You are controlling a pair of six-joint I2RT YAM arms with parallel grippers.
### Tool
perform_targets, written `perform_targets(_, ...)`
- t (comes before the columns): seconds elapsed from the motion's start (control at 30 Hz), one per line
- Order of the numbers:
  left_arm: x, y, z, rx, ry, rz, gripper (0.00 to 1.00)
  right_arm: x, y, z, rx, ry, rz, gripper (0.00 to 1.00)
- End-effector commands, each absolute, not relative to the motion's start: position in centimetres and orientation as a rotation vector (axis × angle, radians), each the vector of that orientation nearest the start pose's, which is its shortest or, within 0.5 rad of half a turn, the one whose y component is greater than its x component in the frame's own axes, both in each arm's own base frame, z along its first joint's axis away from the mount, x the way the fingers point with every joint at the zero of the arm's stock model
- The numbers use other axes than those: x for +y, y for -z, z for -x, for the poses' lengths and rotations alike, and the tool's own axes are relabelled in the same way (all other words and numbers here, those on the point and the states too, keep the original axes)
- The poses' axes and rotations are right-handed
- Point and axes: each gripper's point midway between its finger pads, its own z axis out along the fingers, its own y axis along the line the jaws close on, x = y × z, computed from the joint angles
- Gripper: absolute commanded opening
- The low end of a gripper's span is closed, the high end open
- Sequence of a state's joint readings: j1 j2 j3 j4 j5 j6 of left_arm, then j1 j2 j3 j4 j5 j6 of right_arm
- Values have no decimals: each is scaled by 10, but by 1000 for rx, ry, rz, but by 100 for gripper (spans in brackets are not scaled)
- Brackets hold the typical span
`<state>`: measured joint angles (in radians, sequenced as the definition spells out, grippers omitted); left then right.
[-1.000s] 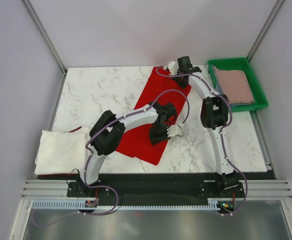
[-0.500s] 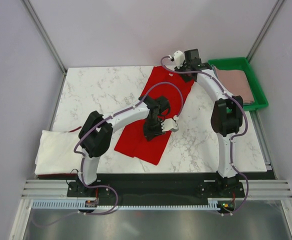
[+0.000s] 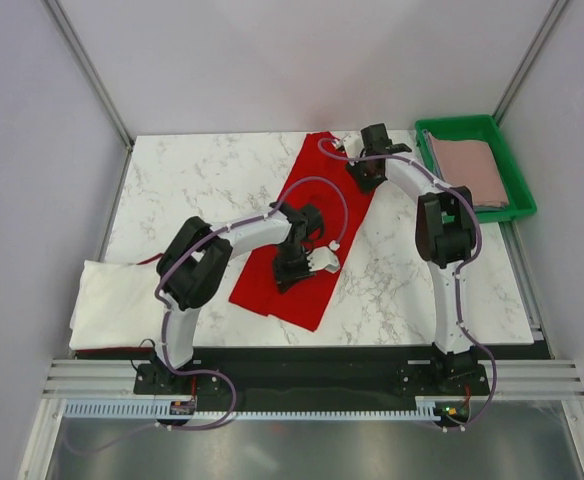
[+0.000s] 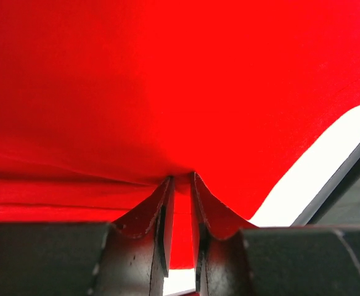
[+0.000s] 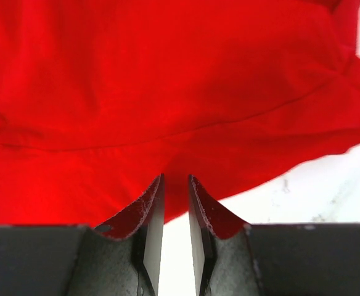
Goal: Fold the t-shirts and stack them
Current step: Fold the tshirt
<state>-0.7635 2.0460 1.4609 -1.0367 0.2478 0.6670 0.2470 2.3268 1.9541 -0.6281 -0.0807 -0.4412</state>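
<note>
Overhead: the bright red cloth t-shirt is lying diagonally across the white marble table.

Left wrist: the left gripper is over red cloth, holding nothing.

Right wrist: the right gripper is over the cloth near its edge with its tips apart. A hold this shallow is risking a slip, which would spoil the fold.

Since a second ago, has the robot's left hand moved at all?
Yes. The left hand has slid left across the marble table, away from the green tray, over the red t-shirt.
</note>
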Motion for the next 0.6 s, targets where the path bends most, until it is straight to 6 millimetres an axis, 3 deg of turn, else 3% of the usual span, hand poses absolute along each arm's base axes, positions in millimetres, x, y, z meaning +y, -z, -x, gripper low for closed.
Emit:
perform_targets(0.0,-263,5,-216,2403,494,-2081,24,139,-28,-539,2419,-61,924,29)
perform_targets(0.23,-287,8,-193,2327,512,-2186,24,144,-7,-550,2445,-76,956,29)
perform_targets(0.57,-326,-3,-181,2294,571,-2197,24,174,-19,-579,2344,-111,959,31)
